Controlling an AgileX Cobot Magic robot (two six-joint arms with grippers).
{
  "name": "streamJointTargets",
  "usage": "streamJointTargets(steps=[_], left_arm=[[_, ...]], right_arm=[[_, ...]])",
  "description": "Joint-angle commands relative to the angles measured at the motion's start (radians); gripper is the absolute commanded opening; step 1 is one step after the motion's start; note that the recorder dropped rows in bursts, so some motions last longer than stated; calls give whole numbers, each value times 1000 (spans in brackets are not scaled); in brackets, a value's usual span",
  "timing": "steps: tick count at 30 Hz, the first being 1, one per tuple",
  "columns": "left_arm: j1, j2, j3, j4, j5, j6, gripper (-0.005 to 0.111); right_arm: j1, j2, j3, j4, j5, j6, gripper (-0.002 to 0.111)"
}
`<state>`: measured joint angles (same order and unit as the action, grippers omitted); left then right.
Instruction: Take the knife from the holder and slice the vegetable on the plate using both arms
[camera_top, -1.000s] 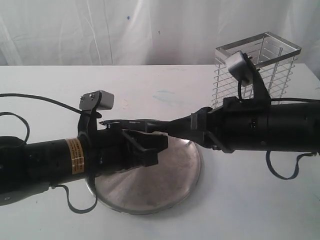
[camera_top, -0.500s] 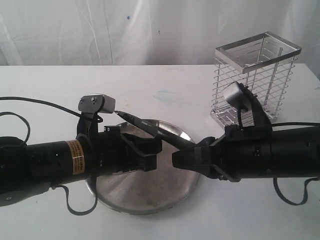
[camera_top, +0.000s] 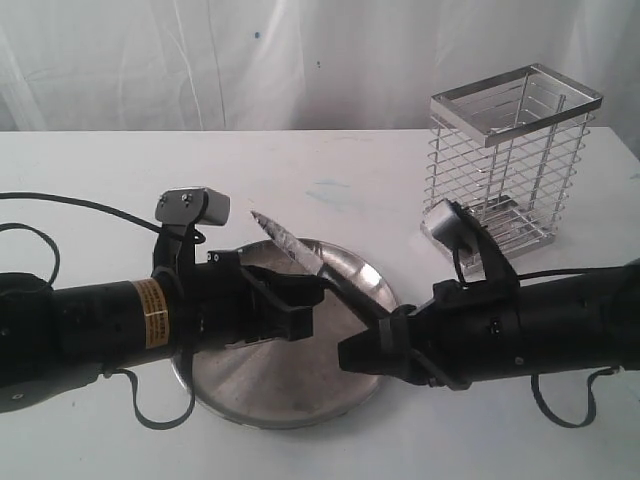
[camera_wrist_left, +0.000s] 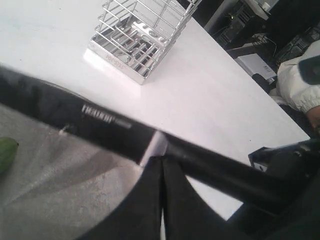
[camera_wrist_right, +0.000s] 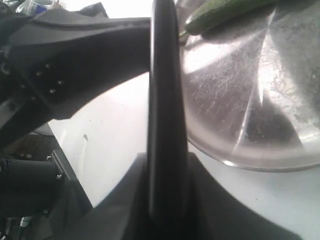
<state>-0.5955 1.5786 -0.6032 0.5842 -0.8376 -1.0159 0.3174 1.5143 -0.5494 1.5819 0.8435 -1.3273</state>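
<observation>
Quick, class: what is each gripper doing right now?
Left gripper: closed, nothing seen held.
Right gripper: closed on the knife.

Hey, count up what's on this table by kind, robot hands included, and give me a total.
Knife: 1
Wire holder: 1
Steel plate: 1
Green chilli pepper: 1
Robot hands: 2, left hand and right hand
Total: 6

The right claw (camera_top: 352, 352) holds the knife (camera_top: 288, 243) by its handle, blade slanting up over the plate (camera_top: 290, 395); the left claw (camera_top: 298, 310) hovers beside it. The holder (camera_top: 515, 150) stands apart on the bench (camera_top: 330, 170).
</observation>
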Motion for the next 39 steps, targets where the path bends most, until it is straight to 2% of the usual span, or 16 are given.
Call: streamJointTargets(steps=[1, 4, 7, 13, 18, 24, 29, 34, 39], left_arm=[[-5, -1, -3, -5, -7, 5, 0], [-5, -1, -3, 4, -4, 5, 0], [-3, -7, -3, -17, -6, 31, 0], [50, -58, -3, 9, 17, 75, 0], [55, -85, -3, 30, 115, 73, 0], [55, -90, -3, 30, 113, 73, 0], [55, -90, -3, 30, 100, 75, 0], [55, -90, -3, 30, 100, 75, 0], [55, -90, -3, 46, 104, 75, 0]], right_arm=[[1, 50, -11, -8, 11, -16, 0], [1, 90, -54, -6, -18, -16, 0], [1, 90, -57, 13, -168, -10, 0], [1, 90, -47, 14, -128, 51, 0], [1, 64, 41, 162, -184, -34, 0], [1, -50, 135, 162, -106, -60, 0], [1, -181, 155, 162, -214, -48, 0], [1, -295, 155, 162, -225, 6, 0], [1, -330, 205, 162, -292, 121, 0]])
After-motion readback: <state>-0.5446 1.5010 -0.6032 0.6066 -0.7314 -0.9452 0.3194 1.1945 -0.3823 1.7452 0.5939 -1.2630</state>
